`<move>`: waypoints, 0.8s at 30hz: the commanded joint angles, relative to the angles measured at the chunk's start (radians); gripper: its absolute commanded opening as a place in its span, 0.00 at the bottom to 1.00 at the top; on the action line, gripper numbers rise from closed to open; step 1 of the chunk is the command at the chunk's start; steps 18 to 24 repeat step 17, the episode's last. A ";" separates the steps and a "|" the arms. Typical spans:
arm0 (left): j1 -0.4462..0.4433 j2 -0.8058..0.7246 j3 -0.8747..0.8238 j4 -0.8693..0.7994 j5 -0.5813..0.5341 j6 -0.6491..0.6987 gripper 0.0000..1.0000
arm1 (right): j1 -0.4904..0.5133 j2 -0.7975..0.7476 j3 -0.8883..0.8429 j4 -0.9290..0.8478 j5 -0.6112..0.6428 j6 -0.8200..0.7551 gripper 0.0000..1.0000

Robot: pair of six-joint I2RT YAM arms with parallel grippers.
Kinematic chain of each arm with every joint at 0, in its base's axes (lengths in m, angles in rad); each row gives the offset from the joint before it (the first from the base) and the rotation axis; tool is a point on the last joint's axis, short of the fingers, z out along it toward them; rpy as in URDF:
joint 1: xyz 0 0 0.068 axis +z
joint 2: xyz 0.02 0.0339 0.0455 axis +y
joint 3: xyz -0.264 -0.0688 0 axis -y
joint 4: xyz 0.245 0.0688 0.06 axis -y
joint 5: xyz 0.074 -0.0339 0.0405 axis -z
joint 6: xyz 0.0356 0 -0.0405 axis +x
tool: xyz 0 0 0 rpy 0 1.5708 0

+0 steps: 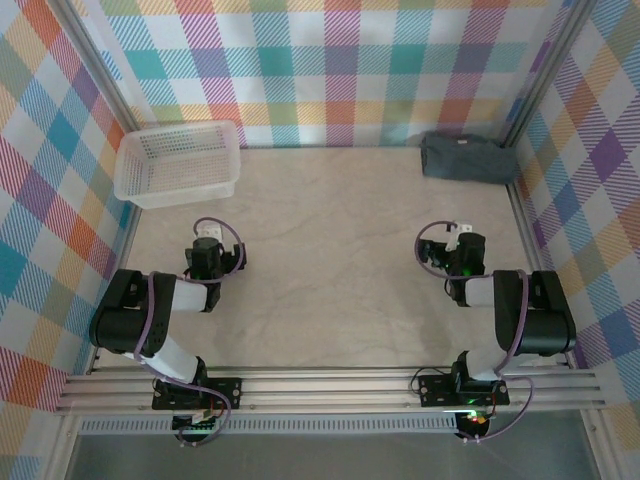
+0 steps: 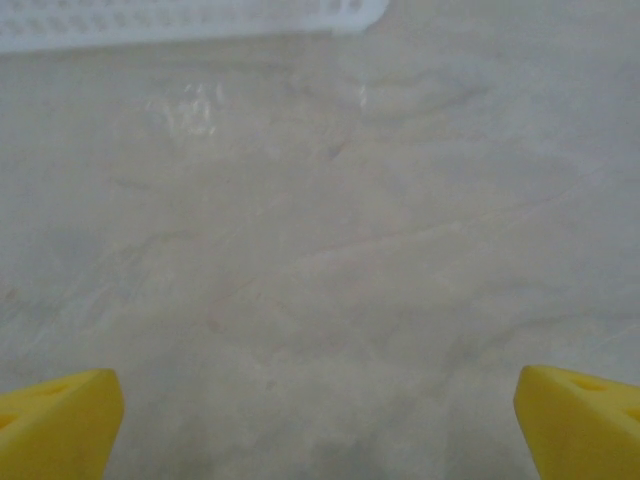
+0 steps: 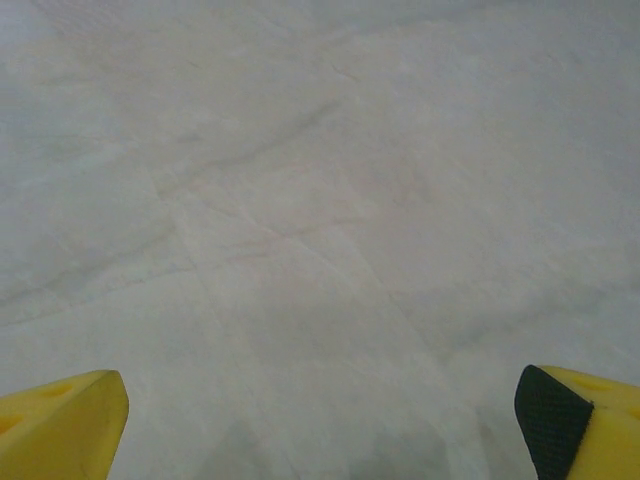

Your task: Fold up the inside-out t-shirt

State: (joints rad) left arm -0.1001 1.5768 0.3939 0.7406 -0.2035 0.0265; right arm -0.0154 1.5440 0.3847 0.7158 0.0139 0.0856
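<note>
The dark slate blue-grey t-shirt (image 1: 467, 158) lies as a compact folded bundle at the far right corner of the table, a small pale tag on top. My left gripper (image 1: 208, 236) rests low over the left middle of the table, far from the shirt. In the left wrist view my left gripper (image 2: 320, 425) is open, its yellow fingertips (image 2: 60, 420) wide apart over bare table. My right gripper (image 1: 460, 232) sits on the right, nearer than the shirt. In the right wrist view my right gripper (image 3: 320, 425) is open, with nothing between its yellow fingertips (image 3: 580, 420).
A white plastic lattice basket (image 1: 180, 163) stands at the far left of the table; its rim (image 2: 190, 20) shows at the top of the left wrist view. Checked walls and metal posts enclose the pale marbled table (image 1: 330, 260).
</note>
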 commanded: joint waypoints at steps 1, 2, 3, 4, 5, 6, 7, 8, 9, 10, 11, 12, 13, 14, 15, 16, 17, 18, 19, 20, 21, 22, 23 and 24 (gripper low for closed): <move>0.022 -0.009 0.024 0.076 0.077 0.000 1.00 | 0.005 -0.004 0.005 0.167 -0.019 -0.049 1.00; 0.021 -0.010 0.026 0.068 0.077 0.001 1.00 | 0.005 -0.009 0.009 0.142 -0.020 -0.049 1.00; 0.022 -0.011 0.024 0.075 0.077 0.000 1.00 | 0.005 -0.013 0.010 0.143 -0.021 -0.050 1.00; 0.022 -0.012 0.025 0.070 0.077 0.001 1.00 | 0.010 -0.008 0.010 0.151 -0.016 -0.054 1.00; 0.022 -0.011 0.025 0.073 0.078 0.000 1.00 | 0.017 -0.013 0.013 0.133 0.000 -0.061 1.00; 0.023 -0.012 0.025 0.070 0.077 0.000 1.00 | 0.020 -0.007 0.020 0.130 -0.007 -0.064 1.00; 0.023 -0.011 0.025 0.070 0.078 0.001 1.00 | 0.020 -0.008 0.021 0.126 -0.016 -0.068 1.00; 0.022 -0.013 0.025 0.070 0.078 0.001 1.00 | 0.020 -0.009 0.022 0.121 -0.027 -0.072 1.00; 0.022 -0.012 0.026 0.070 0.077 0.001 1.00 | 0.020 -0.007 0.025 0.119 -0.030 -0.075 1.00; 0.022 -0.011 0.025 0.069 0.078 0.000 1.00 | 0.020 -0.008 0.027 0.113 -0.031 -0.074 1.00; 0.022 -0.012 0.025 0.071 0.078 0.001 1.00 | 0.020 -0.005 0.029 0.115 -0.032 -0.074 1.00; 0.023 -0.011 0.025 0.070 0.078 0.000 1.00 | 0.020 -0.005 0.032 0.105 -0.032 -0.074 1.00; 0.022 -0.012 0.025 0.070 0.078 0.000 1.00 | 0.020 -0.002 0.032 0.109 -0.032 -0.074 1.00; 0.023 -0.012 0.025 0.070 0.078 0.001 1.00 | 0.020 -0.004 0.033 0.106 -0.032 -0.074 1.00; 0.022 -0.012 0.025 0.070 0.079 0.000 1.00 | 0.020 -0.003 0.031 0.109 -0.032 -0.074 1.00; 0.022 -0.012 0.025 0.069 0.078 0.000 1.00 | 0.020 -0.008 0.026 0.115 -0.031 -0.074 1.00; 0.023 -0.012 0.025 0.070 0.079 0.001 1.00 | 0.021 -0.013 0.020 0.119 -0.025 -0.072 1.00; 0.023 -0.012 0.025 0.070 0.079 0.001 1.00 | 0.021 -0.013 0.020 0.119 -0.025 -0.072 1.00; 0.023 -0.012 0.025 0.070 0.079 0.001 1.00 | 0.021 -0.013 0.020 0.119 -0.025 -0.072 1.00; 0.023 -0.012 0.025 0.070 0.079 0.001 1.00 | 0.021 -0.013 0.020 0.119 -0.025 -0.072 1.00; 0.023 -0.012 0.025 0.070 0.079 0.001 1.00 | 0.021 -0.013 0.020 0.119 -0.025 -0.072 1.00; 0.023 -0.012 0.025 0.070 0.079 0.001 1.00 | 0.021 -0.013 0.020 0.119 -0.025 -0.072 1.00; 0.023 -0.012 0.025 0.070 0.079 0.001 1.00 | 0.021 -0.013 0.020 0.119 -0.025 -0.072 1.00; 0.023 -0.012 0.025 0.070 0.079 0.001 1.00 | 0.021 -0.013 0.020 0.119 -0.025 -0.072 1.00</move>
